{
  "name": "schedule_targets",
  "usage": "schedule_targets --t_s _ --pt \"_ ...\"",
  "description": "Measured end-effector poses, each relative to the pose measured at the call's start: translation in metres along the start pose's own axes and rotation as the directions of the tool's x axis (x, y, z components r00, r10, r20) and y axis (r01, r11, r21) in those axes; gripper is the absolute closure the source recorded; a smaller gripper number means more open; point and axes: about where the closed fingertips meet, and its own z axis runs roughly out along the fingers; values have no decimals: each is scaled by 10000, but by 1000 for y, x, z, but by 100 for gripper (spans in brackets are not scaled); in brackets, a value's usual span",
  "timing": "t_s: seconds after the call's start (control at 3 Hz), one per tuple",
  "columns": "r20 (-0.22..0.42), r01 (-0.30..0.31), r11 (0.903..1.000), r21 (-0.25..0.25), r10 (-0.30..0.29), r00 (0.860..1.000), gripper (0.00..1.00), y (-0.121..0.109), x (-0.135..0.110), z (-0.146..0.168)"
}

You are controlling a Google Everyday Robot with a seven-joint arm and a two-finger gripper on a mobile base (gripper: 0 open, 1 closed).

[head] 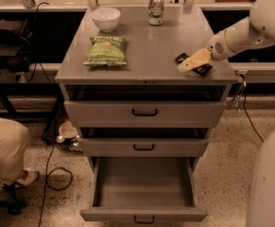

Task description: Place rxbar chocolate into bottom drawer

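The rxbar chocolate [204, 70], a small flat black bar, lies near the right front of the grey cabinet top [151, 46]. My gripper [188, 64] comes in from the right on the white arm [250, 30] and sits right over the bar, covering its middle. Only the bar's two ends show. The bottom drawer [144, 215] is pulled out toward the camera, and nothing shows inside it. The bar and gripper are above and to the right of the drawer.
A green snack bag [106, 50], a white bowl [105, 18] and a can [155, 8] stand on the cabinet top. The two upper drawers [144, 112] are slightly ajar. A seated person's leg [4, 150] and cables [56, 174] are at the left, and a white robot body [269, 183] at the lower right.
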Motion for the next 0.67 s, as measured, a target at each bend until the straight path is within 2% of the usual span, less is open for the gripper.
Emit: schedule_targets --t_s 0.67 --pt "-250 -100 9999 113 103 9996 62 -3 2 6"
